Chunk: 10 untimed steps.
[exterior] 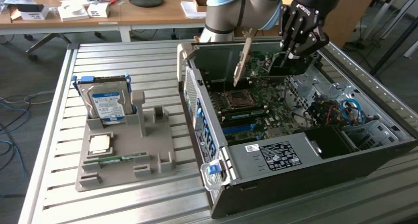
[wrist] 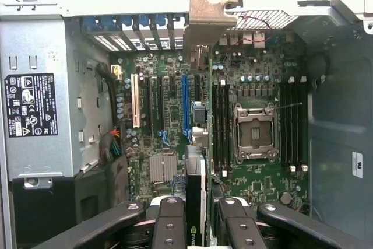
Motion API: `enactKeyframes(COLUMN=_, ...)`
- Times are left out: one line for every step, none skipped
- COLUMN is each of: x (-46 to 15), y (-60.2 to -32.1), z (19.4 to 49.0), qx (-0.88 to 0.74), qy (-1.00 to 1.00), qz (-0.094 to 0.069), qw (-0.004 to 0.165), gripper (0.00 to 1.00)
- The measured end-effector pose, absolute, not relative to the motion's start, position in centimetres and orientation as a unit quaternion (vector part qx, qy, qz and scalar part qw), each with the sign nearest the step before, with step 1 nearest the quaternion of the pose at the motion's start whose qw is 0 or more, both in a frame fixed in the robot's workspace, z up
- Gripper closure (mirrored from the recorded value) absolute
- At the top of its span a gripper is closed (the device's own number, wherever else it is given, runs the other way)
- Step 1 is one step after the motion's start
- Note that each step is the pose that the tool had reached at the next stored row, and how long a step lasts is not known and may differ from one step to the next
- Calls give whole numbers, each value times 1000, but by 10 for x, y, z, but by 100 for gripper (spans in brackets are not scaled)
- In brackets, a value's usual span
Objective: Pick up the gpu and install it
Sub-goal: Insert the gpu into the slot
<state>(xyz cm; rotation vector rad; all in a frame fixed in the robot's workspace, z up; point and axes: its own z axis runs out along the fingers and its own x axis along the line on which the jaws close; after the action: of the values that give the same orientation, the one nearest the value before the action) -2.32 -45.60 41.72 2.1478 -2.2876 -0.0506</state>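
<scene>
My gripper (exterior: 292, 57) is shut on the gpu (exterior: 243, 61), a thin dark card held on edge above the motherboard (exterior: 251, 104) inside the open computer case (exterior: 313, 160). The card's metal bracket points toward the case's rear wall. In the wrist view the gpu (wrist: 196, 179) runs edge-on from between my fingers (wrist: 169, 223) up to its bracket (wrist: 207, 13). It hangs over the board between the blue slot (wrist: 185, 106) and the memory slots, apart from the board.
On the slatted table at the exterior view's left, a grey fixture (exterior: 147, 168) holds a hard drive with a blue label (exterior: 107, 102), a processor chip (exterior: 100, 144) and a green memory stick (exterior: 124, 158). The case has a power supply (exterior: 277, 155), cables (exterior: 339, 111) and a CPU socket (wrist: 254, 132).
</scene>
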Motion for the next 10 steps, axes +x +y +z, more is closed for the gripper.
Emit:
enactKeyframes(x=-23, y=-456, z=416, qx=685, qy=-729, qz=-16, qw=2, gripper=74)
enactKeyframes(x=-23, y=-456, z=415, qx=685, qy=-729, qz=-16, qw=2, gripper=74)
enactKeyframes(x=-23, y=-456, z=414, qx=685, qy=-728, qz=-16, qw=2, gripper=74)
enactKeyframes(x=-23, y=-456, z=413, qx=685, qy=-728, qz=-16, qw=2, gripper=74)
enactKeyframes(x=-23, y=-456, z=412, qx=686, qy=-728, qz=-16, qw=2, gripper=74)
enactKeyframes(x=-23, y=-456, z=411, qx=686, qy=-728, qz=-16, qw=2, gripper=74)
enactKeyframes(x=-23, y=-456, z=410, qx=686, qy=-727, qz=-16, qw=2, gripper=74)
enactKeyframes(x=-23, y=-456, z=409, qx=686, qy=-727, qz=-16, qw=2, gripper=74)
enactKeyframes(x=-23, y=-456, z=409, qx=687, qy=-727, qz=-16, qw=2, gripper=74)
enactKeyframes(x=-23, y=-456, z=408, qx=687, qy=-727, qz=-16, qw=2, gripper=74)
